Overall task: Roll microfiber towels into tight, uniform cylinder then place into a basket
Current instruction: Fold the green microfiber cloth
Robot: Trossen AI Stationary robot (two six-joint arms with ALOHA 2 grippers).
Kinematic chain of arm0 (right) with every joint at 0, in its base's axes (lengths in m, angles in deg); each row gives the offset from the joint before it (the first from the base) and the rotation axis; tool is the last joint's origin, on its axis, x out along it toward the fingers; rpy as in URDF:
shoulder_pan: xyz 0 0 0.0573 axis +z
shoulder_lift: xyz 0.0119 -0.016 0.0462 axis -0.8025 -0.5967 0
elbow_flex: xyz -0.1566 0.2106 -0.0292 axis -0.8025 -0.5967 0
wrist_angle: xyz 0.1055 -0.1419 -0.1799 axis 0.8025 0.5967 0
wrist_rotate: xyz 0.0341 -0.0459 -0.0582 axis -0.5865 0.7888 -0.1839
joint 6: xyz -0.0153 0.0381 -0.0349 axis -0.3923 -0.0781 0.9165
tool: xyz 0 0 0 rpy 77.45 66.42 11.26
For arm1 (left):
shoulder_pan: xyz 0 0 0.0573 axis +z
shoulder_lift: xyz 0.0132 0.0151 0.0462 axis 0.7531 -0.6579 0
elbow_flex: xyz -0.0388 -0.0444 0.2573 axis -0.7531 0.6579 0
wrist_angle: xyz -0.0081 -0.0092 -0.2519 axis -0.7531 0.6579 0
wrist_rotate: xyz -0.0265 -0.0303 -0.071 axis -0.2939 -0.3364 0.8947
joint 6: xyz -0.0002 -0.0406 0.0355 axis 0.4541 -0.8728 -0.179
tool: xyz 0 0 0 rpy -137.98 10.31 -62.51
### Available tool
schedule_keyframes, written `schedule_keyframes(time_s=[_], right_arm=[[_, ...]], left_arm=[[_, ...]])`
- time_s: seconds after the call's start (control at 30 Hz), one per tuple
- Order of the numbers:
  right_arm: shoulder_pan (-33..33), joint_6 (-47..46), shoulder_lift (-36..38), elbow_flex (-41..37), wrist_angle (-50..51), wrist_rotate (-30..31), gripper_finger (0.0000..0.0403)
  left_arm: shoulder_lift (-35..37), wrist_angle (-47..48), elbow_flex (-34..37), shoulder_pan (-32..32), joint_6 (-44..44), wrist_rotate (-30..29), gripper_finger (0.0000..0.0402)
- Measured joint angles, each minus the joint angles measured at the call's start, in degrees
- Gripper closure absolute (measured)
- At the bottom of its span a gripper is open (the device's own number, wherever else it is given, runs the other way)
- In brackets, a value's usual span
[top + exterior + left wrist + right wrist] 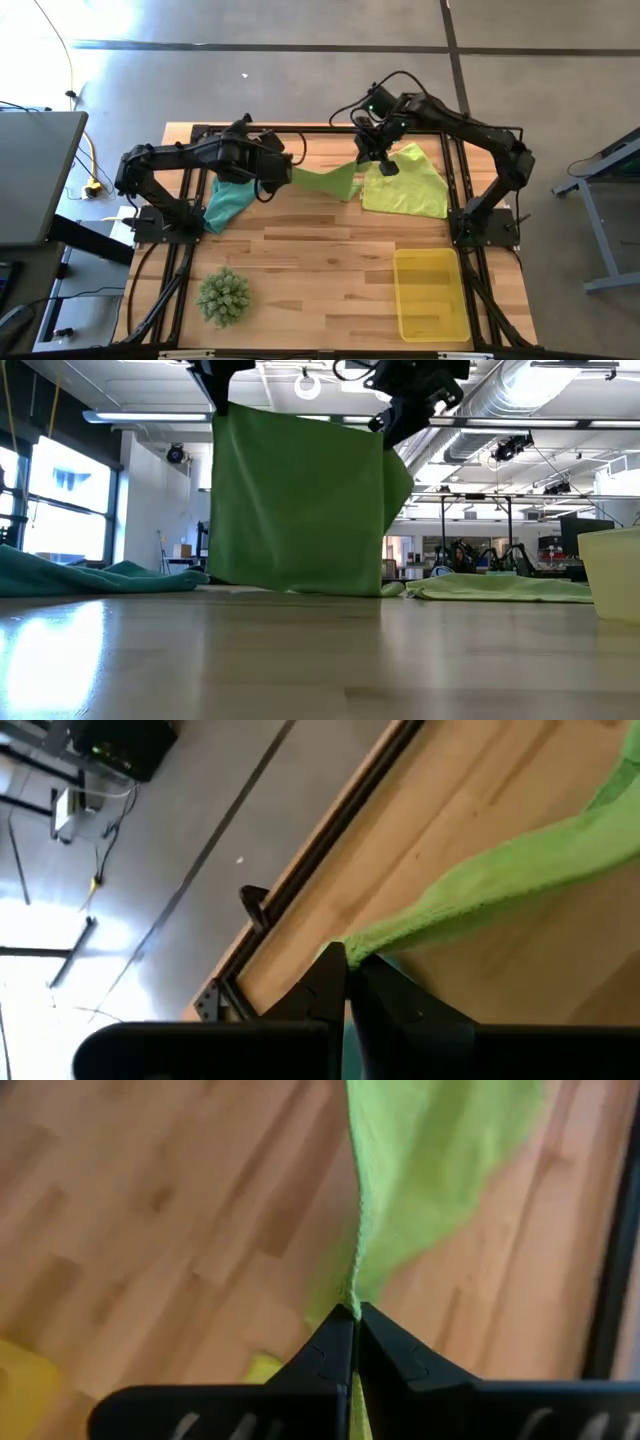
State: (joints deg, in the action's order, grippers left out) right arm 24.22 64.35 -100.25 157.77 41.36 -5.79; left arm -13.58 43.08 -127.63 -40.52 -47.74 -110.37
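The bright green towel (330,181) is held stretched above the worktop's far middle, one upper corner pinched in the left gripper (287,175), the other pinched in the right gripper (383,163), both jaws pressed together on cloth.

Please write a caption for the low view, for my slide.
Both grippers, left and right, hold the bright green towel stretched above the table.

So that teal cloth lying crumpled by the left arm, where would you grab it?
Probably at an outer corner of the teal towel, coming straight down from above: it lies in a low, rumpled heap on the table, so a loose edge is easiest to pinch.
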Motion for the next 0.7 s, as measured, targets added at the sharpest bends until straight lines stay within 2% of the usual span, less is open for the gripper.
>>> schedule_keyframes(time_s=[0.2, 0.43, 0.6, 0.7], right_arm=[[1.05, 2.64, 0.22, 1.02, -2.52, 3.77, 0.0402], [0.61, 7.26, 0.22, 1.35, -10.14, 12.48, 0.0402], [0.65, 10.1, 0.22, 2.85, -14.82, 17.19, 0.0402], [0.65, 9.15, 0.22, 4.93, -13.67, 17.9, 0.0402]], left_arm=[[0.26, 0.0, 1.41, 0.78, -0.36, -3.05, 0.0399], [2.09, 0.05, 1.81, 6.08, -0.09, -7.1, 0.0399], [5.63, 0.04, 1.81, 8.36, -0.84, -9.89, 0.0399], [8.3, 0.03, 1.81, 8.28, -3.22, -9.43, 0.0399]])
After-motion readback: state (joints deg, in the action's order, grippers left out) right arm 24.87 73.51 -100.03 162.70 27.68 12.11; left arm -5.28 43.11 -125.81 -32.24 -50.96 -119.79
